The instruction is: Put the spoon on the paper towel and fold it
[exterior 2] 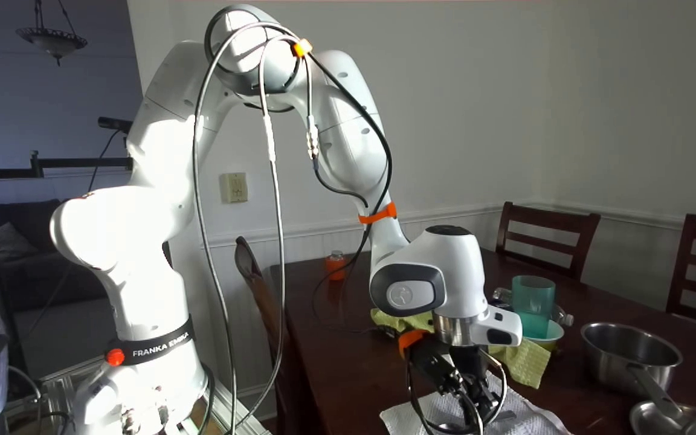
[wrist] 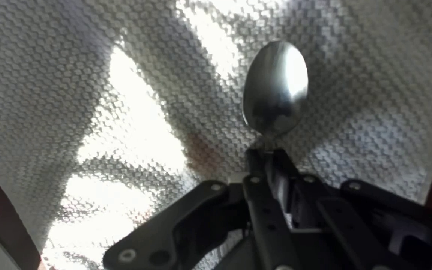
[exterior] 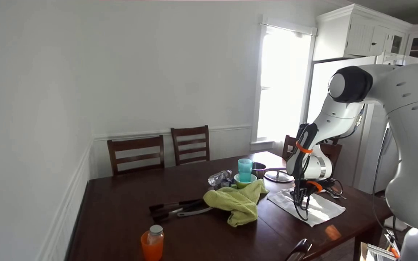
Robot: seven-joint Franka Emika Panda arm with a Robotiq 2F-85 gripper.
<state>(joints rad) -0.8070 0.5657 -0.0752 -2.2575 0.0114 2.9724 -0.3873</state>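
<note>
Standing low over the paper towel on the desk, the tool has its fingertips close together at the neck of the spoon; whether they grip it cannot be determined. In the wrist view the spoon's bowl shows against the towel, which lies spread out near the yellow-green cloth.

A high-arched arm, its wrist low, the end effector downward (black fingers close together)
</note>
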